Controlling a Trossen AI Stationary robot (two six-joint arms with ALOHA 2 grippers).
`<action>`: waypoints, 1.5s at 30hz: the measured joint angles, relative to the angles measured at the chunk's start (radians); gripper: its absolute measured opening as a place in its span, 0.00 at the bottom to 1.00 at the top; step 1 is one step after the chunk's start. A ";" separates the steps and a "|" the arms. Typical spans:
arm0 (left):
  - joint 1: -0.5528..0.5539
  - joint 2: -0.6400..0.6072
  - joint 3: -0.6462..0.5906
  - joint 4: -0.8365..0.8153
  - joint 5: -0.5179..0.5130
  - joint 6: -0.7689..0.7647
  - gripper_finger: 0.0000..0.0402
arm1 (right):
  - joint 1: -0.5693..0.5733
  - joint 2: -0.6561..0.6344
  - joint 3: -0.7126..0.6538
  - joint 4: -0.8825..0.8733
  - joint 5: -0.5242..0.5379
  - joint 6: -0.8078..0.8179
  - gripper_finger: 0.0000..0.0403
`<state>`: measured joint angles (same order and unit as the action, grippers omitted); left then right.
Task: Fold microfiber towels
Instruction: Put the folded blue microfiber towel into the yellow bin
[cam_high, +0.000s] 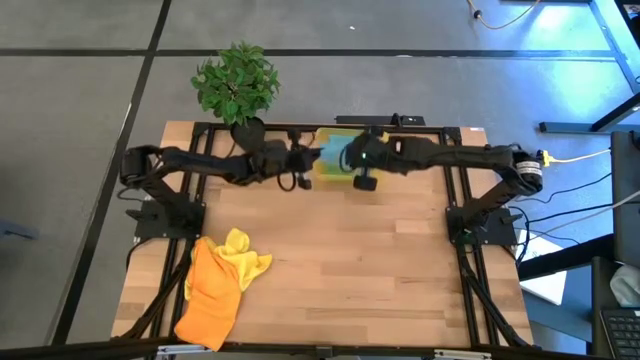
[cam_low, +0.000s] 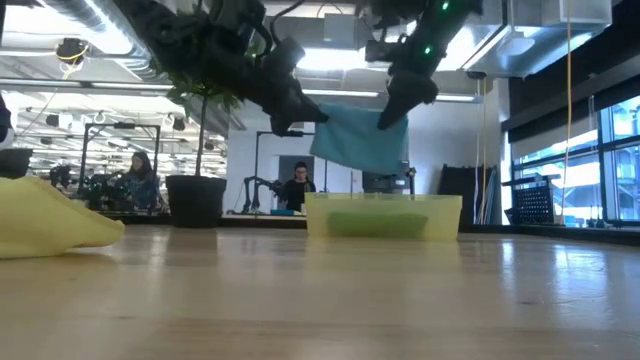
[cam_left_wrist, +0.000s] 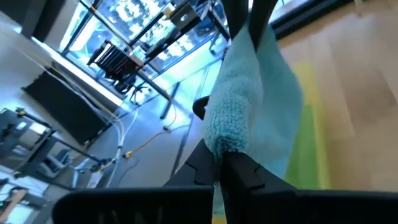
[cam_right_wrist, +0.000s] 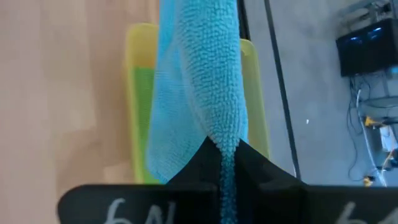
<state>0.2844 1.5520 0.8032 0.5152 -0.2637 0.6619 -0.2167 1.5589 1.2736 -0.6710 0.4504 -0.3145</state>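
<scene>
A teal-blue microfiber towel hangs in the air over the translucent yellow bin at the table's far edge. Both grippers are shut on it, my left gripper at one top end and my right gripper at the other. In the high view the two grippers meet over the bin, the left beside the right. A green towel lies inside the bin. An orange towel and a yellow towel lie heaped on the near left of the table. My left gripper pinches a bunched top end of the teal-blue towel between its two fingers, coming nearly level from the table's left. The cloth hangs below the fingers, clear of the bin. How many layers it has, I cannot tell. My right gripper pinches the towel's other top end between its two fingers, slanting down from the table's right. A rolled fold of cloth runs out of the jaws. The towel hangs lifted above the bin, spread between the two grippers.
A potted plant stands at the far left corner, close to my left arm. The middle and near right of the wooden tabletop show bare wood. People sit in the room beyond the table.
</scene>
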 joint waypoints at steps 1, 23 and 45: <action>0.024 0.000 0.000 0.007 0.038 -0.003 0.00 | -0.028 0.002 0.000 0.010 -0.023 -0.010 0.03; 0.189 0.251 0.144 0.118 0.251 -0.042 0.00 | -0.282 0.007 -0.106 0.205 -0.171 -0.162 0.03; 0.298 0.418 0.273 0.071 0.382 -0.050 0.00 | -0.403 0.007 -0.263 0.434 -0.294 -0.218 0.03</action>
<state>0.5827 1.9705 1.0758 0.5863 0.1181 0.6121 -0.6193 1.5661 1.0107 -0.2374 0.1566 -0.5328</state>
